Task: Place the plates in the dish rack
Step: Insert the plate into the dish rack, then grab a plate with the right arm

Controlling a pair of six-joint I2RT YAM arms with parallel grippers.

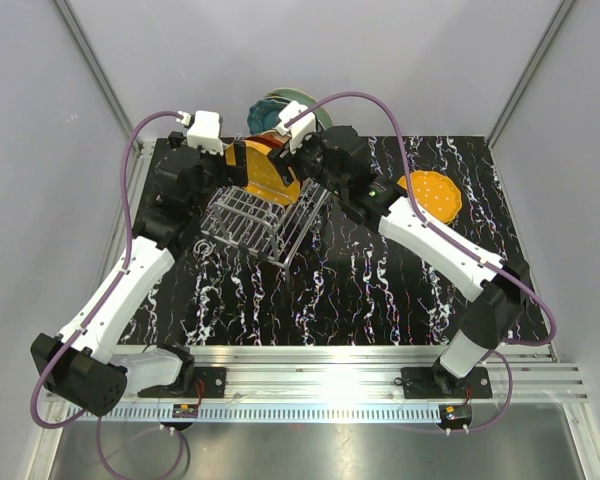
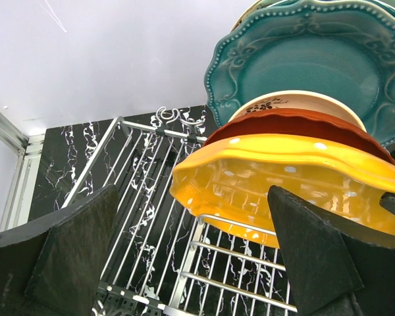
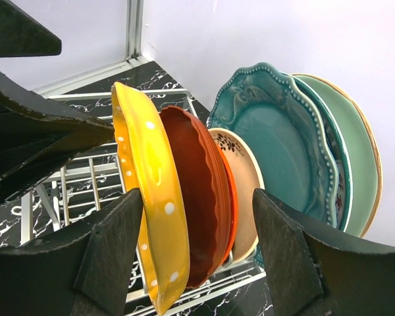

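Left pincer point(image 2: 192, 197) open | right pincer point(image 3: 196, 197) open astride yellow plate point(image 3: 153, 197) rim

Dish rack point(image 1: 255, 222) sits on tabletop point(image 1: 380, 290), far side, L of ctr. Plates point(image 3: 240, 171) stand on edge in a row at rack's far end, one behind another. Front plate point(image 3: 151, 217) is nearest the arms, rearmost plate point(image 3: 355, 151) toward back wall. One loose plate point(image 1: 430, 194) lies flat on tabletop, R of rack, well apart. L gripper point(image 2: 192, 191) hangs at L of the row, R gripper point(image 3: 197, 197) at R, w/ front plate btwn them. Both spread wide; contact w/ plate can't tell.
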